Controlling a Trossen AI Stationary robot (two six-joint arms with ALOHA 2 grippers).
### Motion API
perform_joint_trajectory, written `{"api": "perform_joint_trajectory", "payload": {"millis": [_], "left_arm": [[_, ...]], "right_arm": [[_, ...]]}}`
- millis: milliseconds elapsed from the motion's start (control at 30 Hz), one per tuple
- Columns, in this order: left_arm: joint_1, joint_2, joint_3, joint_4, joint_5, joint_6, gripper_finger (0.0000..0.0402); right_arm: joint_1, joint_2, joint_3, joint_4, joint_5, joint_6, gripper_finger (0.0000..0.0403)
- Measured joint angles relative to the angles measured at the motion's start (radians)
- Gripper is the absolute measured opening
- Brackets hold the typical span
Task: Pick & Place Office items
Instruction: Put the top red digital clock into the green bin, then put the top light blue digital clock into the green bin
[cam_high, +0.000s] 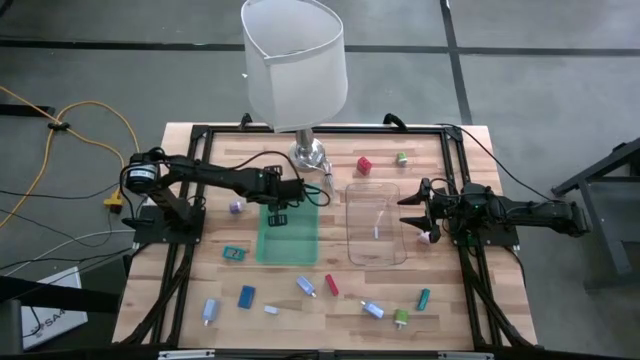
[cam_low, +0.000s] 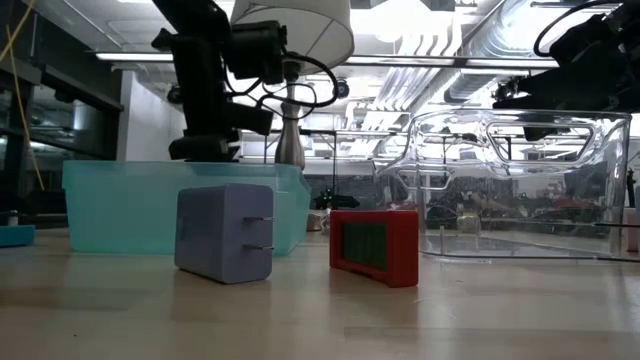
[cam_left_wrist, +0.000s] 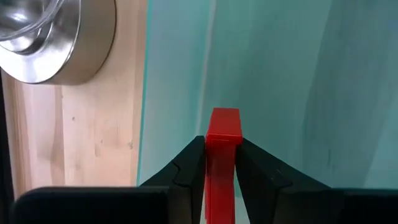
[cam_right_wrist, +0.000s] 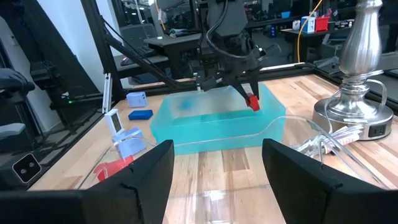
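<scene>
Red, flat plastic piece (cam_left_wrist: 222, 155) sits clamped between the left gripper's (cam_left_wrist: 221, 163) fingers, long axis pointing forward, directly above the teal translucent bin (cam_right_wrist: 214, 124); right gripper (cam_right_wrist: 216, 171) waits apart.

- The left gripper (cam_left_wrist: 221, 163) pinches a slim red rectangular piece (cam_left_wrist: 222, 146) between its two dark fingers (cam_left_wrist: 186, 171).
- Beneath it lies a translucent teal-green surface (cam_left_wrist: 298, 81).
- Beside that: bare pale wooden tabletop (cam_left_wrist: 93, 137) and a round shiny metal base (cam_left_wrist: 59, 40).
</scene>
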Motion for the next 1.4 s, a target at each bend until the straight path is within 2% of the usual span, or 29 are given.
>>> {"api": "perform_joint_trajectory", "payload": {"millis": [133,667,933,1133,1400], "left_arm": [[0.014,0.000,0.000,0.001,0.026,0.000,0.0082],[0.017,0.000,0.000,0.002,0.027,0.005,0.0083],[-0.011,-0.023,0.007,-0.019,0.024,0.005,0.0083],[-0.043,-0.090,0.017,-0.034,0.022,0.004,0.0083],[-0.132,-0.151,0.018,-0.039,0.048,-0.013,0.0083]], "right_arm": [[0.000,0.000,0.000,0.002,0.000,0.000,0.0232],[0.000,0.000,0.000,0.003,0.000,0.000,0.0232],[0.000,0.000,0.000,0.004,0.000,0.000,0.0232],[0.000,0.000,0.000,0.005,-0.001,0.000,0.0232],[0.000,0.000,0.000,0.005,-0.001,0.000,0.0232]]}}
